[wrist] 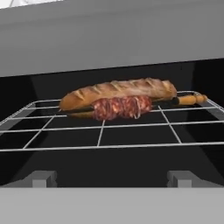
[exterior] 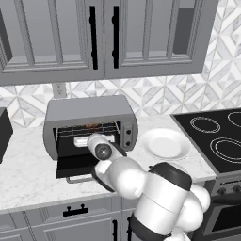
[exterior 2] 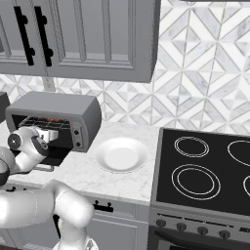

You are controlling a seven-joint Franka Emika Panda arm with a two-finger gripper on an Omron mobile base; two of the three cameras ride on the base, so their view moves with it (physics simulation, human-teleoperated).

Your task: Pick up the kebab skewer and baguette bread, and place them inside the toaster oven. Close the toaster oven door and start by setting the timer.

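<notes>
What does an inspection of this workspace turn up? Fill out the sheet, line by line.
Surface: white marble counter, with the toaster oven on it.
Job's things: baguette bread and kebab skewer lie together on the wire rack inside; toaster oven door hangs open; knobs on the oven's right panel.
Clutter: white plate beside the oven, nothing on it.
Grippers: tool open, holding nothing, at the oven mouth.
Cables: nothing seen.
Surroundings: grey cabinets above, black stovetop to the right, patterned tile wall.
</notes>
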